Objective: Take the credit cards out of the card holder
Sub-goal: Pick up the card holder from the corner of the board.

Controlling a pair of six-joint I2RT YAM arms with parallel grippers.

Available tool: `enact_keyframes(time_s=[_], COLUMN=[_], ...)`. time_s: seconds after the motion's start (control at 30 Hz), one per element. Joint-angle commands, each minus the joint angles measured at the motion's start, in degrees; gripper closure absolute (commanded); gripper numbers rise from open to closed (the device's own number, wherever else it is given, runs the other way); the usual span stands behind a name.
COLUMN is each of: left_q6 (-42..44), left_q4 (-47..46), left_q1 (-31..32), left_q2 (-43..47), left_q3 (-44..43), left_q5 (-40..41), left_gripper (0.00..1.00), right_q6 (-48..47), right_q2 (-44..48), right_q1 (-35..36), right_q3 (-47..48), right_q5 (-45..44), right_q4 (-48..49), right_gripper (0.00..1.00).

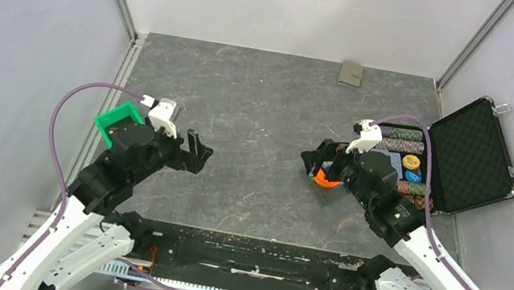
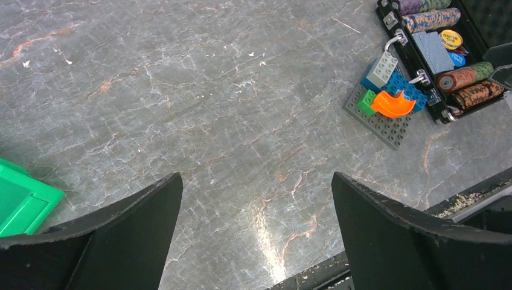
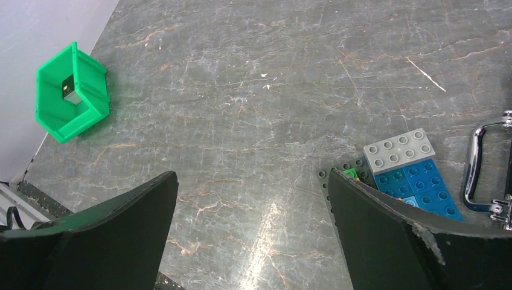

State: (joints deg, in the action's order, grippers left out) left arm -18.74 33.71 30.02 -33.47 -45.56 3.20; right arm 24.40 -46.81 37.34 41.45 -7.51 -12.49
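One card holder (image 1: 351, 74): folded shut, lying flat at the far edge of the table (image 1: 261, 106), close to the back wall.
Credit cards: none visible; judged to be inside the holder.
Bearing: well ahead of both grippers; right gripper (image 3: 250, 178) is nearer, holder slightly to its right.
Long axis: seemingly front-to-back; too small to confirm.
Left gripper (image 2: 255, 181): jaws wide apart, empty.
Right gripper: jaws wide apart, empty.
Other counts: one green bin (image 3: 72, 90), one chip case (image 1: 475, 156), one brick build (image 2: 386, 103).

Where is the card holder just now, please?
In the top view, the card holder lies by the far wall, right of centre, left of the black case.
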Motion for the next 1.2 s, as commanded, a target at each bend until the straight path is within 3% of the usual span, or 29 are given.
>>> enact_keyframes(time_s=[0.0,0.17,0.3,0.43,0.6,0.7,1.0,1.17], left_q6=[2.8,2.6,2.5,2.2,2.2,2.1,1.9,2.1], left_q4=[-2.2,-2.2,-2.2,-1.8,-1.9,-2.1,-2.1,-2.1], left_q1=[0.2,0.1,0.1,0.2,0.1,0.1,0.1,0.1], left_q2=[0.9,1.2,1.1,1.8,2.3,1.8,2.8,1.1], left_q3=[0.1,0.2,0.0,-0.1,0.0,0.0,0.3,0.4], left_q5=[-0.6,-0.9,-1.1,-1.4,-1.6,-2.5,-2.9,-2.9], left_gripper=[0.0,0.0,0.0,0.0,0.0,0.0,0.0,0.0], right_q6=[-0.6,-5.7,-23.4,-41.9,-60.2,-71.2,-84.9,-92.3], right_q2=[0.6,-0.8,-3.7,-9.6,-24.9,-32.4,-53.6,-67.3], right_q1=[0.0,0.0,0.0,0.0,-0.3,-1.2,-9.2,-13.4], right_q3=[0.5,2.2,2.4,2.5,11.4,12.8,20.5,29.1], right_q5=[-1.7,-5.3,-4.6,-15.9,-27.0,-29.9,-28.7,-27.7], right_q4=[4.6,7.6,15.5,24.3,26.2,33.5,44.8,45.4], right_gripper=[0.02,0.02,0.03,0.03,0.04,0.04,0.06,0.09])
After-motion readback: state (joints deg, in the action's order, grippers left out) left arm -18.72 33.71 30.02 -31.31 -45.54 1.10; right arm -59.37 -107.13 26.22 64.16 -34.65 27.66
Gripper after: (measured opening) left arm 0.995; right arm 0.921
